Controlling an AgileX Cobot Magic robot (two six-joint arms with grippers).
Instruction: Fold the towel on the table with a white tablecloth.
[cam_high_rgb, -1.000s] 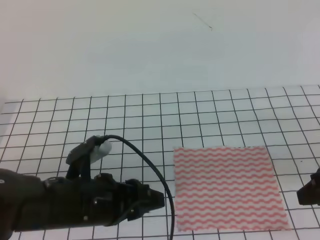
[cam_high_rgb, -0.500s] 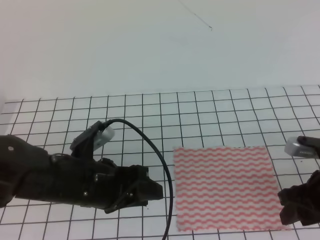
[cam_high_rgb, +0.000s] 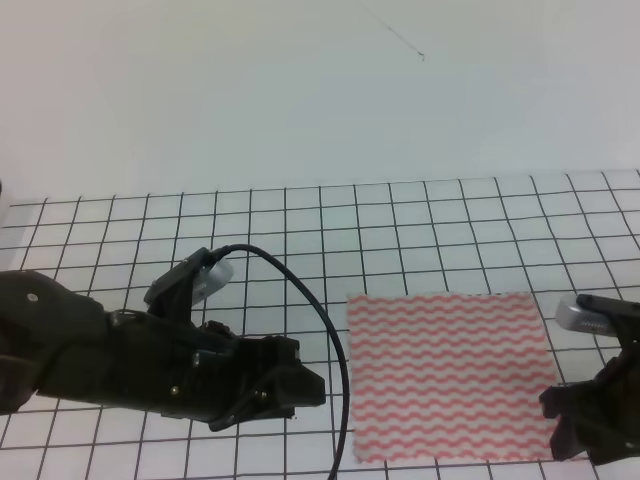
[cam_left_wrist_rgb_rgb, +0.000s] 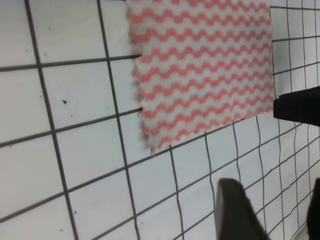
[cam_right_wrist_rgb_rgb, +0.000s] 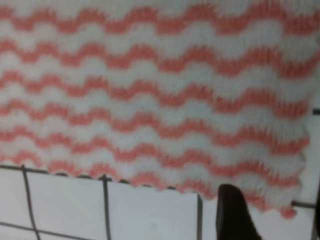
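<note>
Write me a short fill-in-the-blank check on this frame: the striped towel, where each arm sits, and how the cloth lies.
1. The thin pinkish-red and white wavy-striped towel lies ____ on the table with the white grid-printed tablecloth.
2. The left gripper hovers off the towel's ____ edge.
3. The right gripper sits at the towel's near ____ corner.
4. Neither gripper is ____ the towel.

Missing words: flat; left; right; holding

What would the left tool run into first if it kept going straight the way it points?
Probably the towel: the left tool points rightward at its near left edge, with only bare gridded table between. Height above the cloth is unclear.
</note>
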